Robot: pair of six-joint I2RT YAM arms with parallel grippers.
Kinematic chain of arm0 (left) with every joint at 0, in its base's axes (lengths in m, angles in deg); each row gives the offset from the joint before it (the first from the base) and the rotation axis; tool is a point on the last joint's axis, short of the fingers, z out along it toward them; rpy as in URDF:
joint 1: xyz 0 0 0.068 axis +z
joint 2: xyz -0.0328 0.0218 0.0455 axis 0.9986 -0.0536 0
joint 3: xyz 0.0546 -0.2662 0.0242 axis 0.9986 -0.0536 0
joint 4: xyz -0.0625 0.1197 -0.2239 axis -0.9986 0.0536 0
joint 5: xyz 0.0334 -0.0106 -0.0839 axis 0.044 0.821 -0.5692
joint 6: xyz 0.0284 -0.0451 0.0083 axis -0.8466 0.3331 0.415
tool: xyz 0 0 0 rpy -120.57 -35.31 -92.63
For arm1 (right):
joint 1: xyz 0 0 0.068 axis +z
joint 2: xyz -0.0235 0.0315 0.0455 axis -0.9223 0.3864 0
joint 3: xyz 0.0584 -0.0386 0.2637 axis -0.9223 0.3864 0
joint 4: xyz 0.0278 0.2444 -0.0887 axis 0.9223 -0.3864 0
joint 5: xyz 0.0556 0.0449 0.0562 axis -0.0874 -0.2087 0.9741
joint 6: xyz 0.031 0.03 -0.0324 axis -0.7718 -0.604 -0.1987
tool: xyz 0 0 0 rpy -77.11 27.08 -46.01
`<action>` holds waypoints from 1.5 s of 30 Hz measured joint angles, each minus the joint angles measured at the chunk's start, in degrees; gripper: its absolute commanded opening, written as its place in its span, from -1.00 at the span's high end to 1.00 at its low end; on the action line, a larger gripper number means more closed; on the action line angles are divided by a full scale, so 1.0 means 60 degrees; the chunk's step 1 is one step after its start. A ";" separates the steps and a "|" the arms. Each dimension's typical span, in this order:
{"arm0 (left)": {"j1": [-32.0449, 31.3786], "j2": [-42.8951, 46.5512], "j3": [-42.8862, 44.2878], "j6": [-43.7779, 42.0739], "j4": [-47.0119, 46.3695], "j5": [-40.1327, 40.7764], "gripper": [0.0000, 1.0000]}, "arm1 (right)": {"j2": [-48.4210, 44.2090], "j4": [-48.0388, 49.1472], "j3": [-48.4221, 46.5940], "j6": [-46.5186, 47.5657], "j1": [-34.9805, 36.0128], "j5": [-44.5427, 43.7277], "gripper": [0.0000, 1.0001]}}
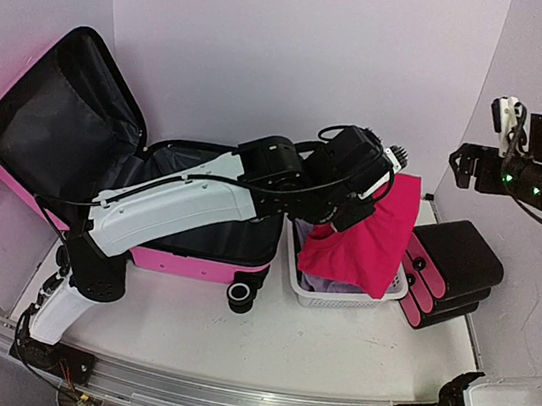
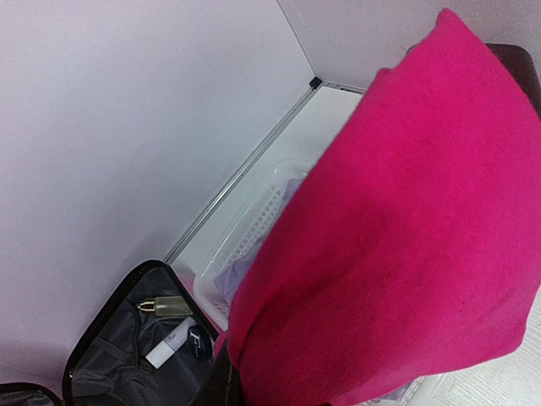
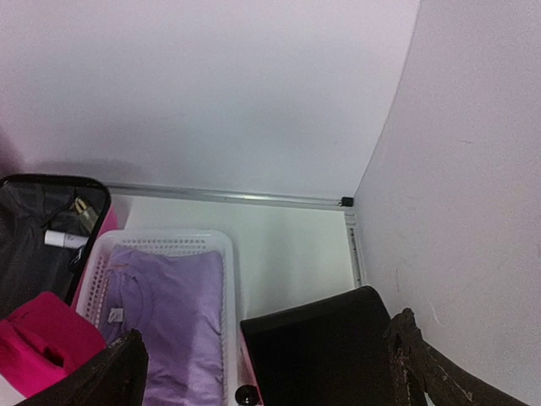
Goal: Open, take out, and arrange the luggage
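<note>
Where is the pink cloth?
In the top view, right of centre: the pink cloth hangs from the left gripper over the white basket, between the suitcase and the black cases.

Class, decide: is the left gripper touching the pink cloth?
Touching. The top view shows the pink cloth hanging from the left gripper above the white basket.

luggage (image 1: pixel 201 266) 1 | basket (image 1: pixel 343 302) 1 | black cases (image 1: pixel 461 252) 3 (stacked) | pink cloth (image 1: pixel 366 242) 1

The arms (image 1: pixel 174 210) have white shells, black joints, thin black cables and green wrist lights (image 1: pixel 507 179).
</note>
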 measured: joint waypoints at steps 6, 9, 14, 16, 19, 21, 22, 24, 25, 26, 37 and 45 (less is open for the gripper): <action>0.0000 0.0000 -0.0375 0.0171 -0.0113 -0.0026 1.00 | 0.0539 -0.0095 0.0073 0.0444 -0.0127 0.2306 -0.97; 0.0007 0.0000 -0.0426 0.0127 -0.0146 -0.0015 1.00 | 0.0998 -0.0233 -0.0066 0.0291 -0.1093 0.4415 -0.97; 0.0124 0.0011 -0.0699 -0.0007 -0.0149 -0.0022 1.00 | 0.2131 -0.0029 -0.0576 -0.1031 -0.3515 0.8652 -0.97; 0.0211 0.0018 -0.0925 -0.0015 -0.0146 -0.0076 1.00 | 0.2393 0.0153 -0.0550 -0.1577 -0.3989 0.9992 -0.97; 0.0375 0.0018 -0.1118 -0.0018 -0.0127 -0.0259 1.00 | 0.2466 0.1056 -0.0011 -0.2393 -0.4346 1.2003 -0.97; 0.0441 0.0018 -0.1118 -0.0025 -0.0138 -0.0361 1.00 | 0.2433 0.1523 0.0543 -0.2685 -0.4386 1.3089 -0.97; 0.0470 0.0033 -0.1118 -0.0029 -0.0149 -0.0390 1.00 | 0.2430 0.1679 0.0841 -0.2754 -0.4379 1.3511 -0.97; 0.0514 0.0066 -0.1118 -0.0044 -0.0146 -0.0455 1.00 | 0.2430 0.1836 0.1370 -0.2765 -0.4324 1.4021 -0.97; 0.0517 0.0073 -0.1118 -0.0047 -0.0146 -0.0474 1.00 | 0.2430 0.1894 0.1621 -0.2758 -0.4302 1.4203 -0.96; 0.0517 0.0080 -0.1118 -0.0055 -0.0146 -0.0499 1.00 | 0.2430 0.1934 0.1854 -0.2747 -0.4273 1.4371 -0.96; 0.0535 0.0222 -0.1115 -0.0117 -0.0076 -0.0758 1.00 | 0.2885 0.2189 0.2346 -0.2171 -0.2688 1.4524 -0.88; 0.0550 0.0222 -0.1115 -0.0266 -0.0142 -0.0787 1.00 | 0.3242 0.2244 0.2495 -0.1676 -0.2120 1.4535 -0.41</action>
